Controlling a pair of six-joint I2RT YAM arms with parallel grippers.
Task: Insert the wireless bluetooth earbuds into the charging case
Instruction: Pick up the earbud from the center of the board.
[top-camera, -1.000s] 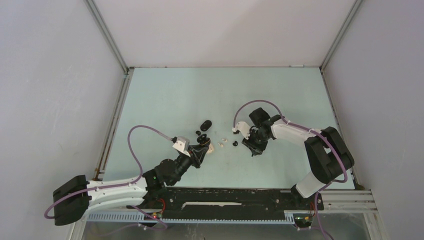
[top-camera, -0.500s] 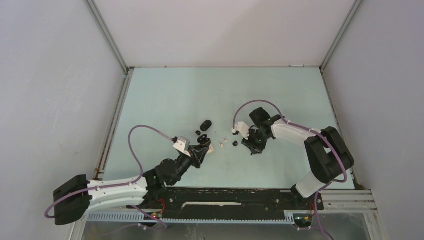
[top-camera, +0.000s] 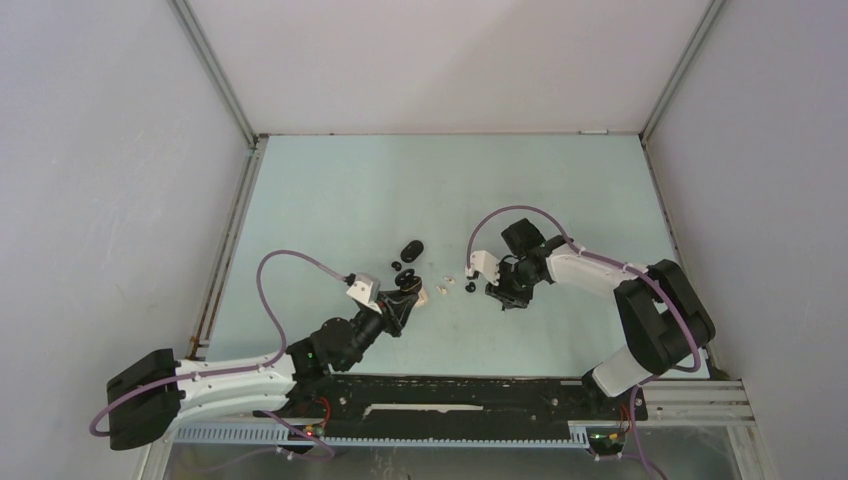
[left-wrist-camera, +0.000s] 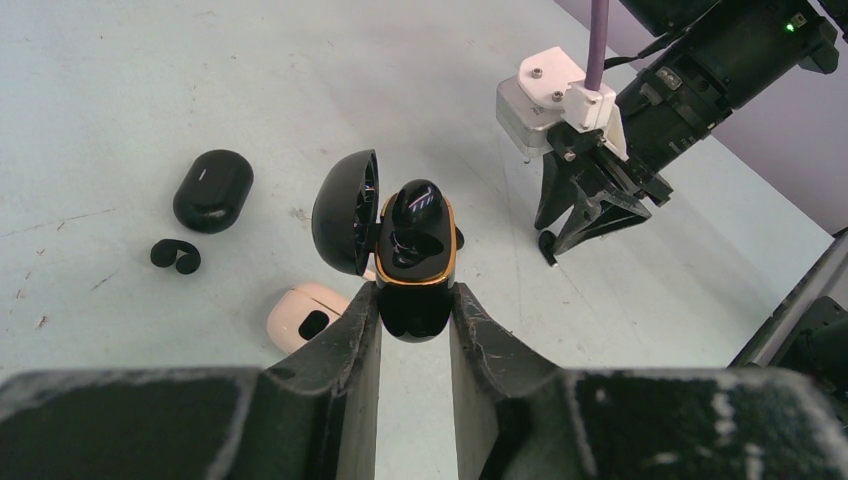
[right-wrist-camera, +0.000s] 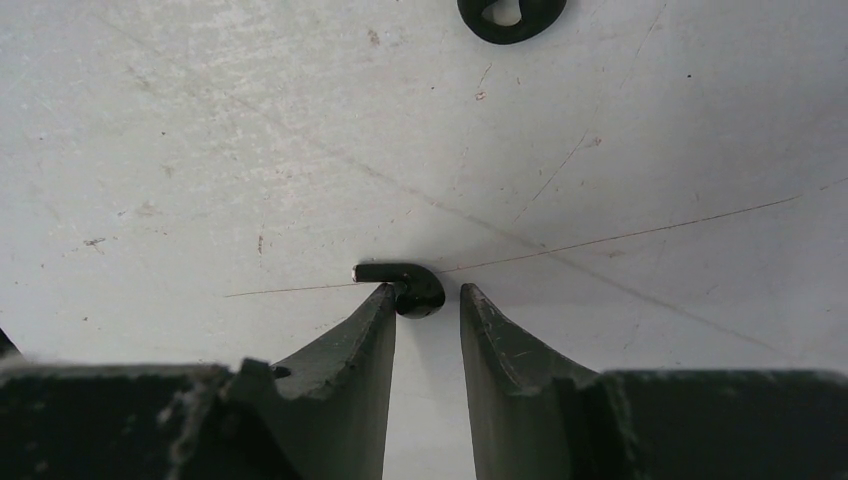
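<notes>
On the pale green bench (top-camera: 330, 190), in the top view, the left arm (top-camera: 340, 345) and the right arm (top-camera: 590, 270) meet near the middle. Small loose buds lie between their jaws.

In the left wrist view, the left jaws are closed tight on the lower body of the open black charging case with a gold rim (left-wrist-camera: 415, 270). Its lid swings to the side. One glossy black bud (left-wrist-camera: 415, 205) sits in the upper socket, and the lower socket looks free.

In the right wrist view, a small black plastic earbud with a short stem (right-wrist-camera: 405, 280) lies on the bench just at the tips of the right jaws. Its round body is between the tips, and its stem runs sideways, along the closing line. These jaws are only narrowly open, and a slit of bench shows beside the bud, so I judge it is not pinched. The left arm is the nearer one.
</notes>
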